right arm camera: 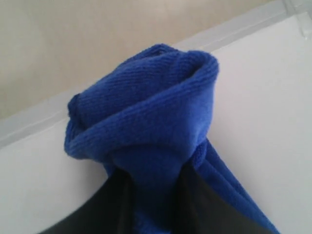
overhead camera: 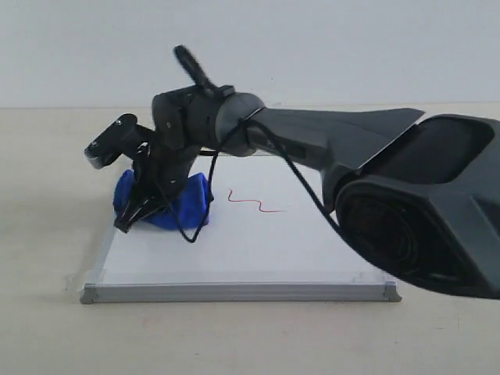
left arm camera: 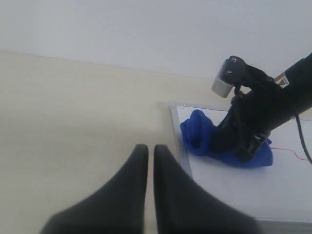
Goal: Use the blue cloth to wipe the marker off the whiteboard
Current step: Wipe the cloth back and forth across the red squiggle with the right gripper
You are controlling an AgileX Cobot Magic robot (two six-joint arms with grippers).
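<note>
The whiteboard (overhead camera: 250, 250) lies flat on the beige table. A thin red wavy marker line (overhead camera: 255, 203) runs near its middle. The bunched blue cloth (overhead camera: 181, 205) rests on the board's far left corner, left of the line. My right gripper (overhead camera: 137, 215) reaches across from the right and is shut on the blue cloth (right arm camera: 146, 126), which bulges out between its dark fingers (right arm camera: 112, 204). My left gripper (left arm camera: 150, 148) hovers over the bare table, off the whiteboard's (left arm camera: 243, 185) left edge, jaws shut with nothing in them. From there the cloth (left arm camera: 204, 139) and the line's end (left arm camera: 290, 152) show.
The board's silver frame (overhead camera: 234, 293) has clear tape at its corners. Beige tabletop surrounds the board, with a pale wall behind. The right arm's large dark body (overhead camera: 422, 211) hangs over the board's right side.
</note>
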